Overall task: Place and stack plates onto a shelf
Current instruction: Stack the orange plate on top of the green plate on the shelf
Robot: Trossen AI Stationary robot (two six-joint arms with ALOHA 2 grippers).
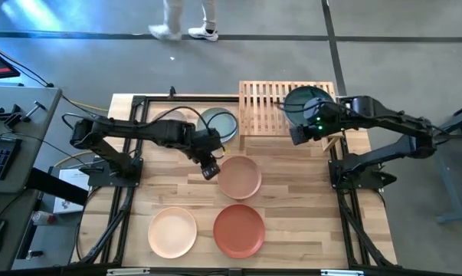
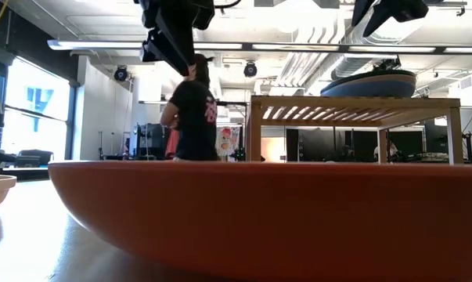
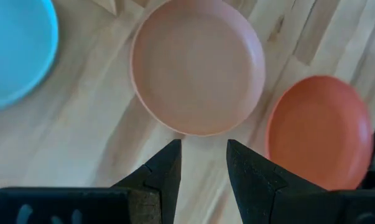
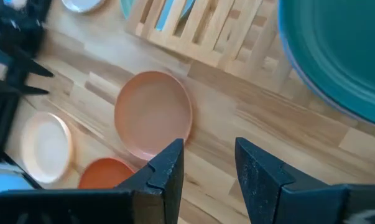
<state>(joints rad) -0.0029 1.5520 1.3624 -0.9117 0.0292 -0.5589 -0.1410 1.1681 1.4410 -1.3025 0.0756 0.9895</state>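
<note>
Pale wood-plank counter [image 1: 292, 230] carrying loose round matte plates. Low slatted light-wood shelf [image 1: 261, 107] at the far edge, with a dark green plate [image 1: 303, 103] stacked on its right half. Left tool [image 1: 210, 172] hovers just beside the tan-pink plate [image 1: 239, 177] at mid-counter, fingers parted, holding nothing. Right tool [image 1: 301, 136] sits at the shelf's front edge near the green plate, fingers apart, empty. Orange-red plate [image 1: 239, 230] and peach plate [image 1: 172, 232] lie at the near edge; blue plate [image 1: 220, 123] left of the shelf.
</note>
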